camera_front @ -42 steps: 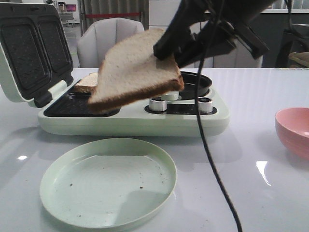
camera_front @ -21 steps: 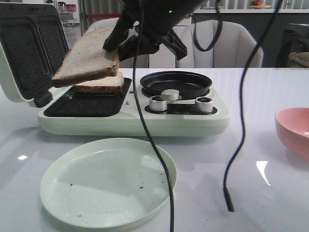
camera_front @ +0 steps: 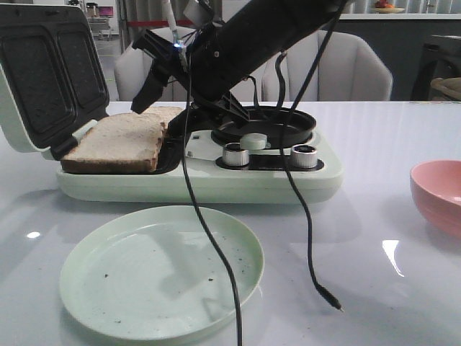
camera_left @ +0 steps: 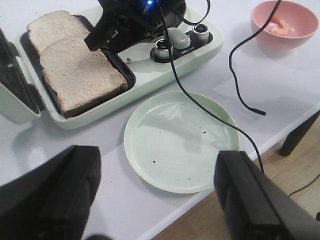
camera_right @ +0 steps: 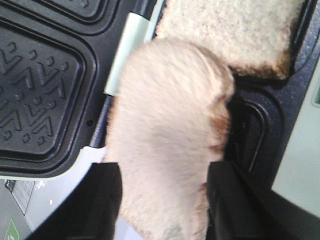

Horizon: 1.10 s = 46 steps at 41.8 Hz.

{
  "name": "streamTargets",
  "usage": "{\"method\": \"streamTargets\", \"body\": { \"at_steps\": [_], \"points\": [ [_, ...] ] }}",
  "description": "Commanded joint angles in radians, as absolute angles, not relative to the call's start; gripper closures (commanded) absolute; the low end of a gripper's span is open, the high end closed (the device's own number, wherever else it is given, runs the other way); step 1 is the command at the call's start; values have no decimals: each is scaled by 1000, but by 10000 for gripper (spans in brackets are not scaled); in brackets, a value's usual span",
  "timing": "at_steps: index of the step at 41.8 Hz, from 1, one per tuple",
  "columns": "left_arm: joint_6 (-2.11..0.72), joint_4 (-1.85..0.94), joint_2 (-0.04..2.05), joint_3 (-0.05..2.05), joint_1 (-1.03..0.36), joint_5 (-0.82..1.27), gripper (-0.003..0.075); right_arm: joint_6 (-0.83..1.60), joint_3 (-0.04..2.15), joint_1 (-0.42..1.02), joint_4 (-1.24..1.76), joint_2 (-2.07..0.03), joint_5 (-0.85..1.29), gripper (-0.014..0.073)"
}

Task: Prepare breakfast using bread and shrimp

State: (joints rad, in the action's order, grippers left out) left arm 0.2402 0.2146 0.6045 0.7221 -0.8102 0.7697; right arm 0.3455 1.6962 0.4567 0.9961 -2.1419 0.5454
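Note:
Two slices of bread lie side by side in the open sandwich maker (camera_front: 202,186). The nearer slice (camera_front: 115,140) (camera_left: 80,75) (camera_right: 167,135) rests flat in the front well, the other slice (camera_front: 167,113) (camera_left: 50,27) (camera_right: 235,30) behind it. My right gripper (camera_front: 155,108) (camera_left: 107,35) (camera_right: 162,200) hovers just above the nearer slice, open, its fingers spread to either side of it. My left gripper (camera_left: 152,200) is open and empty, high over the table's near edge. The shrimp (camera_left: 279,27) lies in the pink bowl (camera_left: 260,15).
A pale green plate (camera_front: 162,270) (camera_left: 180,145) sits in front of the sandwich maker. The maker's lid (camera_front: 43,72) stands open at the left; its round pan (camera_front: 263,124) and knobs (camera_front: 235,154) are at the right. The pink bowl (camera_front: 436,194) is far right. A black cable (camera_front: 216,252) dangles over the plate.
My right gripper carried the slice leftward over the maker, lowered it into the front well and let go; the slice now lies flat.

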Motion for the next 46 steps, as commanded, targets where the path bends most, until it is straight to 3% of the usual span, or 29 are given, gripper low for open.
{"method": "streamTargets", "body": {
  "at_steps": [1,12,22,33,46],
  "points": [
    [239,217,607,750,-816,694,191,363,1741,441,1021,-2046,560,57],
    [239,217,607,750,-816,696,191,361,1740,450,623,-1836,685,134],
    [239,217,607,750,-816,696,191,169,1658,473,220,-1598,836,171],
    [239,217,607,750,-816,696,191,-11,1353,473,8,-1325,854,171],
    [239,217,607,750,-816,696,191,-19,1002,473,0,-1040,834,171]
  ]
}}
